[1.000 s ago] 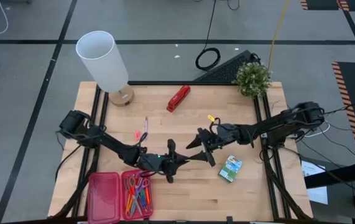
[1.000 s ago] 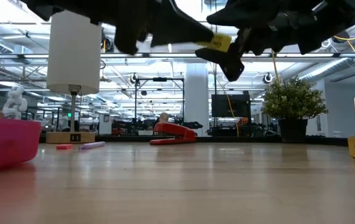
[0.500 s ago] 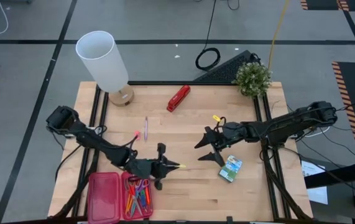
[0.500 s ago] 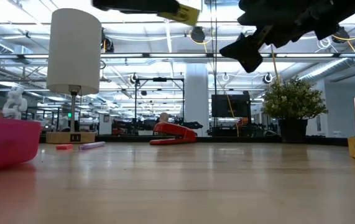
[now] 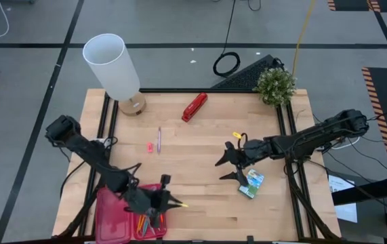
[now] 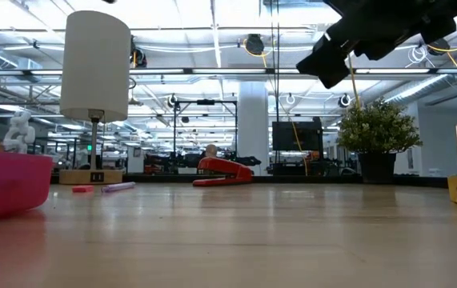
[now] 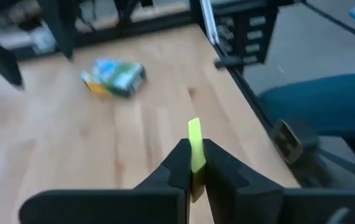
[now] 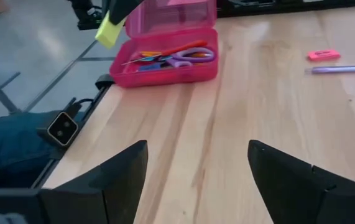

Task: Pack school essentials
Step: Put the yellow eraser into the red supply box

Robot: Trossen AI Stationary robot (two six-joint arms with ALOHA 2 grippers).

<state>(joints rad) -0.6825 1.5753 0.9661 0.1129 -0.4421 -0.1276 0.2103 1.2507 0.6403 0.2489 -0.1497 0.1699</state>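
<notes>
My left gripper [image 5: 168,201] hangs over the open pink plastic pencil case [image 5: 115,215] at the near left corner of the pale wooden tabletop [image 5: 200,146], its two dark fingers pressed together on a small yellow eraser-like strip [image 7: 194,144] that sticks out past the tips. My right gripper [image 5: 230,165] floats above the right half of the table with its fingers spread wide and nothing between them, close beside the green-yellow cardboard crayon box [image 5: 251,184] lying flat on the wood. Inside the case lie purple-handled scissors [image 8: 186,56] among orange pencils [image 8: 178,47]. A thin lilac pen [image 5: 158,139] and a small pink eraser [image 5: 149,146] rest just beside each other on the boards toward the far left, well apart from the case. Along the far edge stand a white cylindrical-shaded table lamp on a wooden base [image 5: 112,66], a red stapler [image 5: 194,106] and a small potted green plant [image 5: 274,85]. Black metal rails [image 5: 284,129] frame the table, grey concrete floor surrounds it, and beyond lies a large hall with bright ceiling lights [image 6: 212,16].
</notes>
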